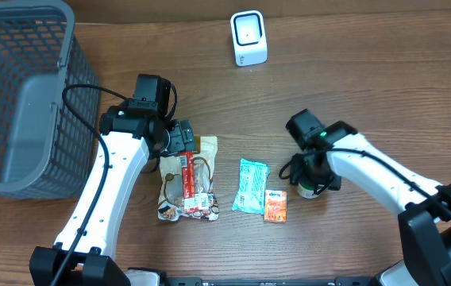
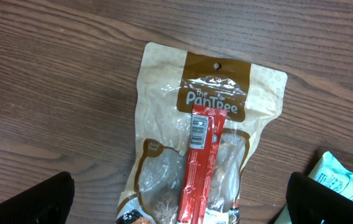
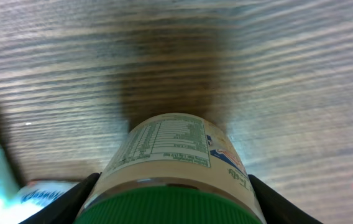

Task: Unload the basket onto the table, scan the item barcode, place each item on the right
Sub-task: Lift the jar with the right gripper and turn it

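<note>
We see a small jar [image 3: 170,155] with a green lid held upright low over the wooden bench [image 1: 384,79], right of centre; we take it to be the item to scan. A printed nutrition label faces the right wrist camera, but we can make out no barcode there. The right tool [image 3: 173,186] is lowered over the jar with one jaw on each side, pressed against its sides. It has closed on the jar.

Just left of the jar lie a small orange box [image 1: 275,205] and a teal packet [image 1: 251,186]. Further left is a tan snack pouch [image 2: 214,93] with a red stick pack [image 2: 201,149] lying on top. The left tool [image 2: 179,199] hovers above the pouch, jaws wide open, holding nothing. A grey basket [image 1: 43,48] sits at the far left.

The white scanner [image 1: 249,37] stands at the back edge, well apart from the jar. As we judge it, the task is early. The jar is just being lifted, and carrying it to the scanner and presenting its code remain.
</note>
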